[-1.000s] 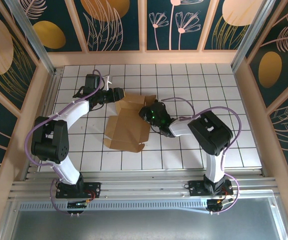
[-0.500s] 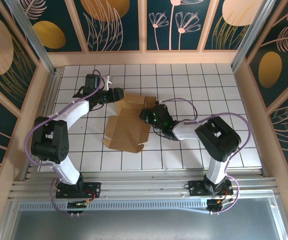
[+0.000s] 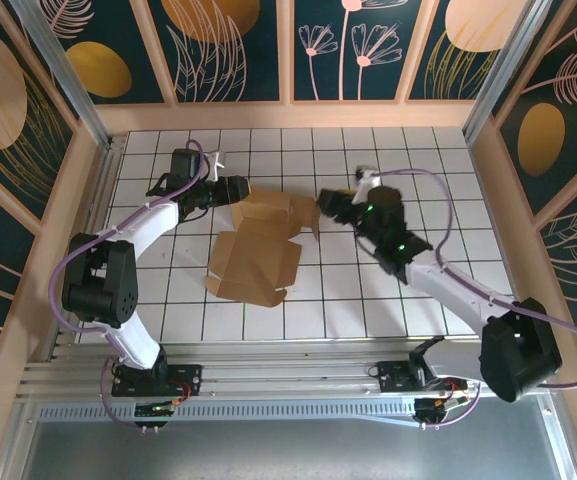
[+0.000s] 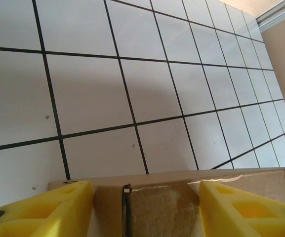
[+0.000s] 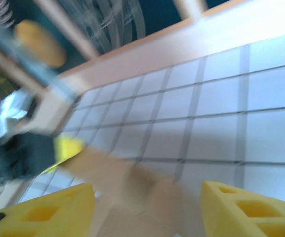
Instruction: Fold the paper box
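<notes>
Plain brown cardboard paper box [image 3: 258, 262], a die-cut sheet only part folded. It lies left of centre on the white tiled table [image 3: 418, 170], about midway between the near and far edges. Big panel flat at the near end, flaps raised at the far end. Long axis runs slantwise, near-left to far-right.

Left gripper [image 3: 236, 188] is at the sheet's far-left corner. Right gripper [image 3: 326, 208] is just beside the far-right raised flap, so the box lies to that claw's left. From above I cannot tell whether it touches the flap. The raised far end sits between the two claws. The left arm looks nearer, seemingly already on the card.

Left wrist view: yellow fingers [image 4: 43, 207] stand apart. A cardboard edge with a short slit runs across the gap and on past the right finger. The card is not pinched between the pads, so the jaws are open over it. The top view hides that edge under the gripper body.

Right wrist view is motion-blurred. Its yellow fingers [image 5: 251, 207] are also apart, with nothing between them and blurred brown card ahead and below. Beyond the card a yellow and dark shape shows, likely the other claw.

Judgement: the next fold turns on the right claw reaching left onto the far-right flap while the left claw steadies the opposite corner.
</notes>
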Motion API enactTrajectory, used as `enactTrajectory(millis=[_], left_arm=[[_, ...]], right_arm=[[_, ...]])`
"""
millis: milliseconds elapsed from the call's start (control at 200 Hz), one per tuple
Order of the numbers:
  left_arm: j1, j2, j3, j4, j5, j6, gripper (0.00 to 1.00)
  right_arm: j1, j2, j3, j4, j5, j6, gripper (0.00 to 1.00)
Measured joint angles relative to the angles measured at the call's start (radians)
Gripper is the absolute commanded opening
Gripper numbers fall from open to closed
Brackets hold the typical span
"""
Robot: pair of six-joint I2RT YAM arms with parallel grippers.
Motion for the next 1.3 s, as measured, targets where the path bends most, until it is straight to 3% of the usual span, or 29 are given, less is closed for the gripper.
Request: enactTrajectory(millis=[120, 245, 415, 716, 1081, 1301], left_arm=[[0.0, -0.014, -0.011, 0.001, -0.001, 0.0, 0.57], [0.0, -0.022, -0.019, -0.001, -0.002, 0.0, 0.57], [0.0, -0.023, -0.02, -0.001, -0.002, 0.0, 0.57], [0.011, -0.024, -0.02, 0.003, -0.029, -0.008, 0.57], [0.013, -0.036, -0.037, 0.013, -0.043, -0.013, 0.56], [0.012, -0.075, -0.109, 0.084, -0.053, -0.039, 0.53]], right_arm=[[-0.169, 0.106, 0.046, -0.04, -0.087, -0.076, 0.48], [-0.204, 0.251, 0.103, -0.08, -0.161, -0.135, 0.47], [-0.166, 0.361, 0.121, -0.079, -0.239, -0.16, 0.48], [0.026, 0.427, 0.141, -0.024, -0.275, -0.112, 0.47], [0.03, 0.434, 0.12, 0.021, -0.349, -0.063, 0.49], [0.032, 0.438, 0.09, 0.085, -0.384, 0.072, 0.48]])
